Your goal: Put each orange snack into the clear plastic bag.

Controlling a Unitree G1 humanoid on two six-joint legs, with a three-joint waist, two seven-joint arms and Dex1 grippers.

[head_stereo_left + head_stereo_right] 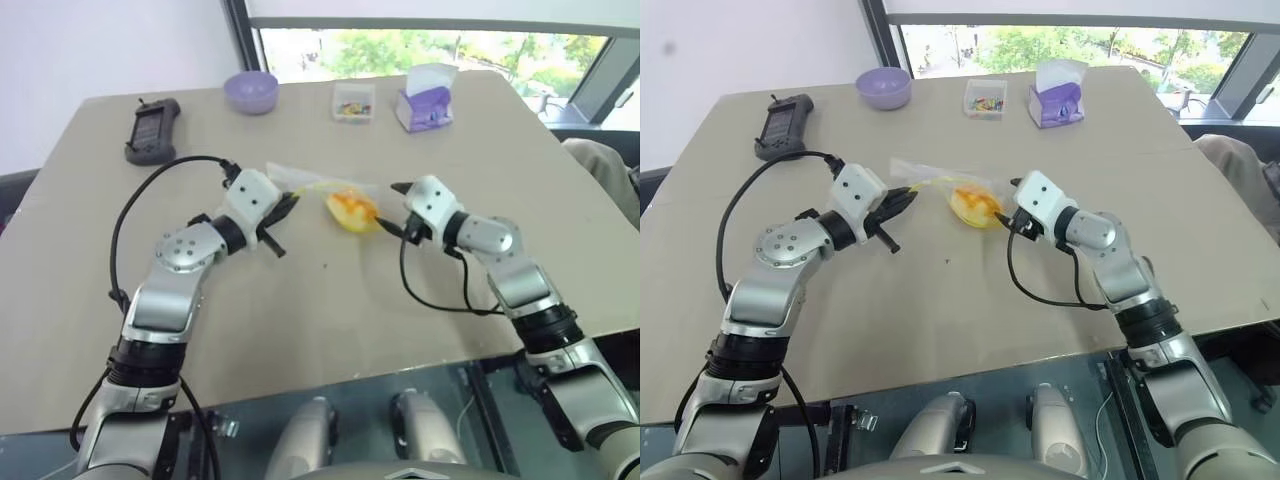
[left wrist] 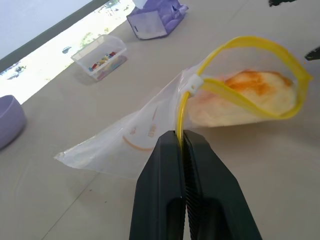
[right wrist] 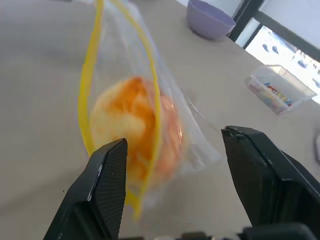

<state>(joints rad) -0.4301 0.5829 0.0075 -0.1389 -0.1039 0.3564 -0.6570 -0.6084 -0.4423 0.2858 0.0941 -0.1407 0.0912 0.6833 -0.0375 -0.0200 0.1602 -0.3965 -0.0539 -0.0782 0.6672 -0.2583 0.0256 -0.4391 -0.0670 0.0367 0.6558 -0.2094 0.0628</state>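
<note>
- Looking down over a beige bench [image 1: 300, 320] set against a window [image 1: 430, 50] with green trees outside, we see a pale wall at the far left and a dark floor below the near edge.
- At the middle of the bench lies the clear plastic bag [image 2: 135, 135], its yellow seal strip [image 2: 260, 75] gaping into a loop at the end towards our right arm.
- We see the orange snack [image 2: 250, 95] sitting inside the bag, just behind that open mouth, with the bag resting on the bench.
- Our left claw [image 2: 182, 142] is clenched on the yellow seal strip, both black fingers pressed together around it and lifting that edge of the bag.
- Our right claw [image 3: 175, 160] is released, its two fingers standing wide apart just in front of the bag's mouth and touching neither bag nor snack.
- Along the far edge stand a lilac bowl [image 1: 250, 91], a small clear box of colourful candies [image 1: 353, 102] and a purple-and-white tissue pack [image 1: 424, 100], all well apart from the bag.
- At the far left corner rests a dark handheld device [image 1: 152, 130].
- Black cables loop from each wrist over the bare bench.
</note>
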